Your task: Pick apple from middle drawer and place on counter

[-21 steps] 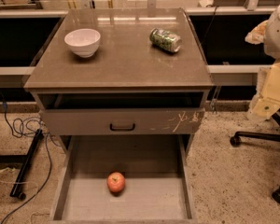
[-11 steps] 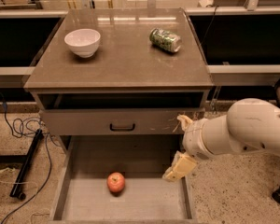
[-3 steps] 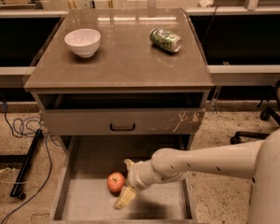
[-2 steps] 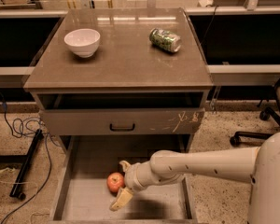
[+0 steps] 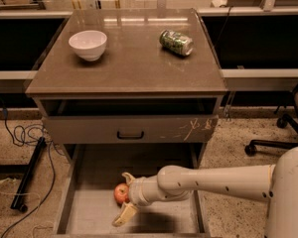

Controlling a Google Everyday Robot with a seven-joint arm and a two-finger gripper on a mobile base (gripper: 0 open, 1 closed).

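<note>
The apple (image 5: 120, 193), small and red-orange, lies on the floor of the pulled-out middle drawer (image 5: 161, 219), left of its middle. My gripper (image 5: 125, 196) reaches in from the right on a pale arm. It is open, with one pale finger (image 5: 127, 177) behind the apple and the other (image 5: 123, 215) in front of it, so the apple sits between them. The counter (image 5: 131, 63) is the grey-brown top slab above.
A white bowl (image 5: 88, 43) and a green can (image 5: 176, 42) lying on its side rest on the counter. The upper drawer front (image 5: 130, 130) with a dark handle overhangs the back of the open drawer. Cables (image 5: 20, 133) lie on the floor to the left, and an office chair base (image 5: 275, 133) stands to the right.
My gripper has moved left across the drawer, and its fingers now straddle the apple. The apple has not moved.
</note>
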